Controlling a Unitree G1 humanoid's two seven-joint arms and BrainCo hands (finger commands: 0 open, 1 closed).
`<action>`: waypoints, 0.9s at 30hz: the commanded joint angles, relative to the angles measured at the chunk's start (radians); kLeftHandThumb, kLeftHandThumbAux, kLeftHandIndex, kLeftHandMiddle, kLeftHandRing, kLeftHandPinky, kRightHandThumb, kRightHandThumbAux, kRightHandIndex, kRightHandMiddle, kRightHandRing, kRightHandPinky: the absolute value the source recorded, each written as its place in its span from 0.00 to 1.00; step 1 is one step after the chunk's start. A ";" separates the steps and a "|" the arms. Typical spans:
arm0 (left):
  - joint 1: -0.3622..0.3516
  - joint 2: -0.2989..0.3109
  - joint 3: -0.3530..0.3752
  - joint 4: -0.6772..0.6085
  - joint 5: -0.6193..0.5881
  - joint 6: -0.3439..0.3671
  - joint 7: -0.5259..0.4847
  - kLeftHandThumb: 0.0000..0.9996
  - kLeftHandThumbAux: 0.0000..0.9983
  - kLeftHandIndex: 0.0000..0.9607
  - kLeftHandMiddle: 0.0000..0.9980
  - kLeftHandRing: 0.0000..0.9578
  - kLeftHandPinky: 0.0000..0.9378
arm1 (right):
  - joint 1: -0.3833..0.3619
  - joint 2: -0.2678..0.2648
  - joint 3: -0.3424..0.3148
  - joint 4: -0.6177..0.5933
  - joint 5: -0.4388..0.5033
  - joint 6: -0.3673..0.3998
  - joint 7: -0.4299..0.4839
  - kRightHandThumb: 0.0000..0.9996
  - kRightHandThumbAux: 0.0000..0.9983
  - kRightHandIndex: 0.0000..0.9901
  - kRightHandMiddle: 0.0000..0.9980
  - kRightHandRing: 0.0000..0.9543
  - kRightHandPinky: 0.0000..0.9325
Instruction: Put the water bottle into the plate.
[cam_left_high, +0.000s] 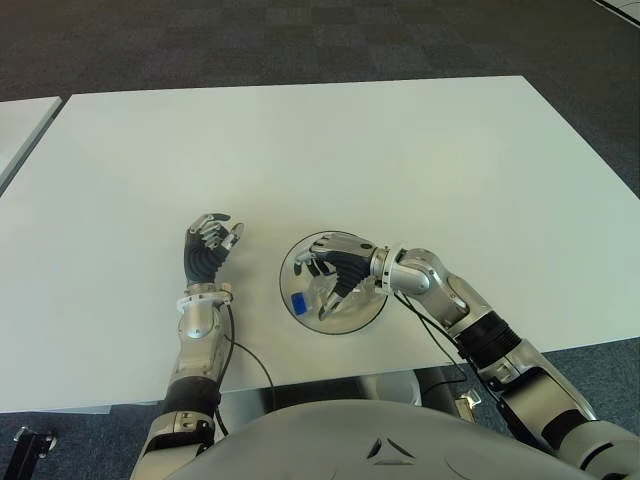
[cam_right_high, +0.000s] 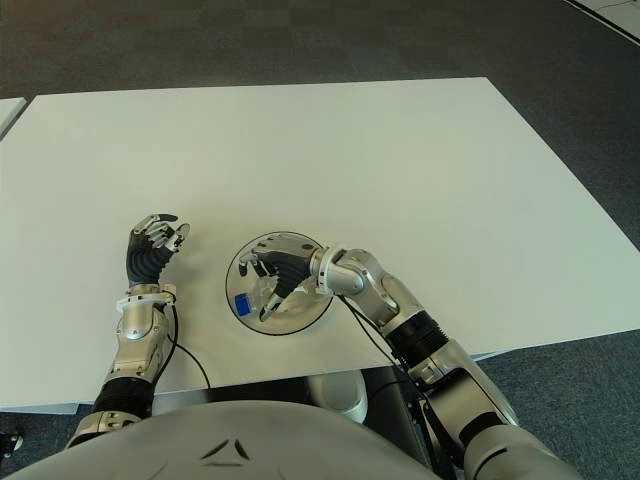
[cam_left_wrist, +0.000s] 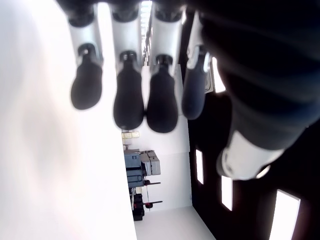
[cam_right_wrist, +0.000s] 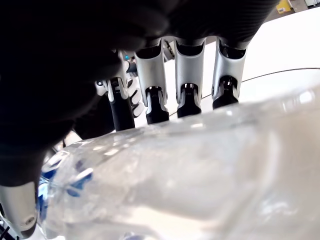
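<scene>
Plastic is filling our right wrist view: the clear water bottle (cam_right_wrist: 190, 175) is lying on its side inside the plate (cam_left_high: 290, 272), its blue cap (cam_left_high: 298, 302) pointing left at the plate's near left edge. Our right robot hand (cam_left_high: 338, 272) is reaching over the plate from the right, with its fingers (cam_right_wrist: 152, 95) draped across the top of the bottle and the thumb on the near side, so we are wrapping it loosely. Whether the grip is firm, we cannot tell. Our left robot hand (cam_left_high: 208, 250) is showing just left of the plate, above the white surface (cam_left_high: 330, 150), with its fingers (cam_left_wrist: 127, 95) relaxed and holding nothing.
</scene>
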 joint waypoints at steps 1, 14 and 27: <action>0.005 -0.004 0.004 -0.001 -0.004 0.013 -0.003 0.71 0.72 0.45 0.72 0.73 0.73 | -0.003 -0.020 0.012 -0.004 -0.042 -0.023 -0.007 0.58 0.58 0.13 0.18 0.24 0.32; 0.014 -0.005 0.001 -0.022 -0.006 0.044 -0.004 0.71 0.72 0.45 0.70 0.71 0.70 | -0.014 -0.041 0.016 -0.032 -0.063 -0.020 0.039 0.51 0.57 0.02 0.02 0.06 0.17; 0.012 0.007 -0.001 -0.008 -0.002 0.021 -0.017 0.71 0.72 0.45 0.71 0.72 0.73 | 0.021 -0.025 -0.005 -0.028 -0.091 -0.040 -0.063 0.52 0.48 0.00 0.00 0.00 0.00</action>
